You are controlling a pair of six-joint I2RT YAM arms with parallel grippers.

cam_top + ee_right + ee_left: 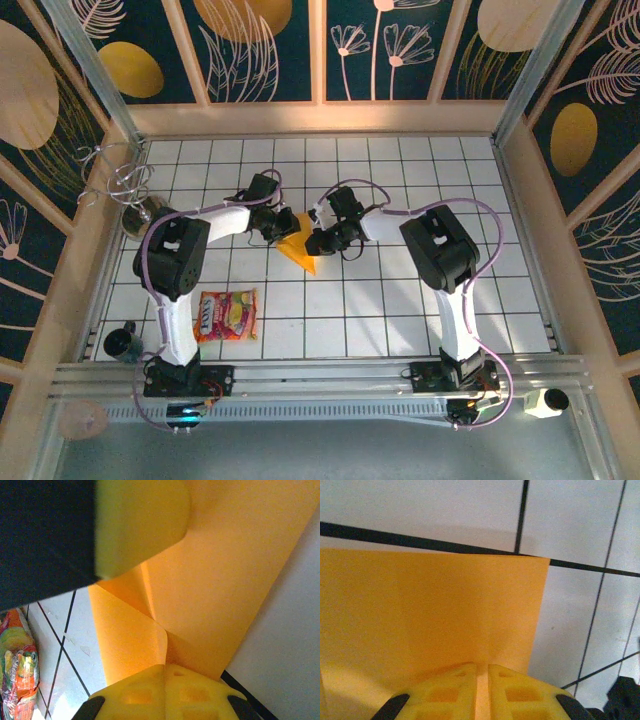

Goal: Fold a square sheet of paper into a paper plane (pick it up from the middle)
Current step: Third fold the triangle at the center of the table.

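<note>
The square sheet of paper (298,250) is plain orange-yellow and folded into a pointed wedge, its tip toward the near side, held over the white tiles at mid-table. My left gripper is slightly open at its left and my right gripper grips it from the right. In the left wrist view the sheet (430,610) spreads flat ahead, and the left gripper (482,667) is slightly open with a strip of paper between its yellow fingers (455,682). In the right wrist view the right gripper (165,667) is shut on a curled fold of the sheet (220,580). The left gripper's finger (140,520) shows above it.
A red-and-yellow snack packet (228,314) lies on the tiles near the left arm's base, also visible as the packet (15,675) in the right wrist view. A wire object (115,180) sits at the far left, and a dark cup (125,343) at the near left edge. Wooden walls surround the tiled floor.
</note>
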